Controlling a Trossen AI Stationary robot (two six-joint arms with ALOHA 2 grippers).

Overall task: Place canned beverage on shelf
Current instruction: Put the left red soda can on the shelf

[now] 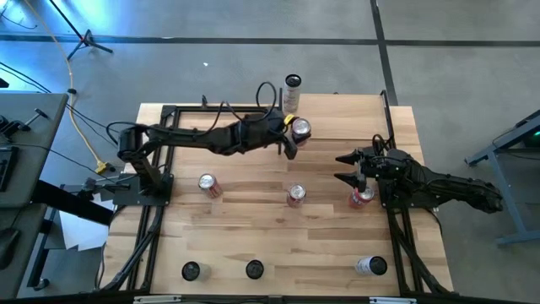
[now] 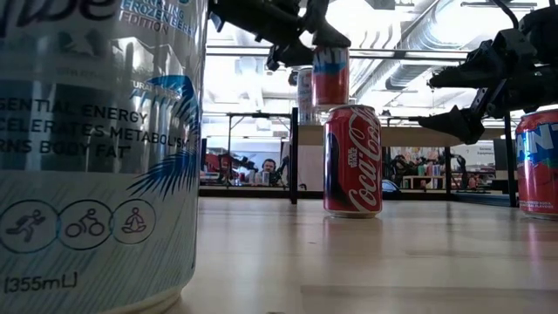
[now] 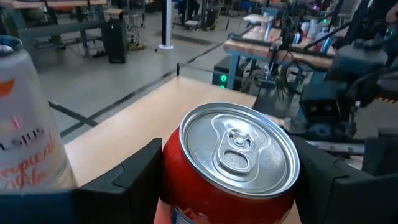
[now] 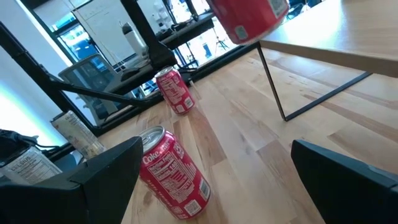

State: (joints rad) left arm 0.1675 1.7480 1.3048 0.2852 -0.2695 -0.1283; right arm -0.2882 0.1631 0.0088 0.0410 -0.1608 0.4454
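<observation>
Left tool (image 1: 293, 138) gripped red can (image 1: 299, 129), upright, held above shelf (image 1: 337, 114) at surface's far edge; shelf board directly below. Right tool (image 1: 348, 167) wide open, empty, hung near another can (image 1: 362, 198).

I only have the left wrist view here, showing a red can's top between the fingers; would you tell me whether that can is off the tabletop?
Observer: Yes. In the low view the left gripper holds the red can in the air, higher than the Coca-Cola can standing on the table.
Operator: Thank you. Is it over the shelf?
Observer: The right wrist view shows it at the edge of the shelf; I cannot tell whether it touches the board.
Operator: And where is the right arm?
Observer: In the high view the right gripper is open, on the table's right side, beside a nearby can.
</observation>
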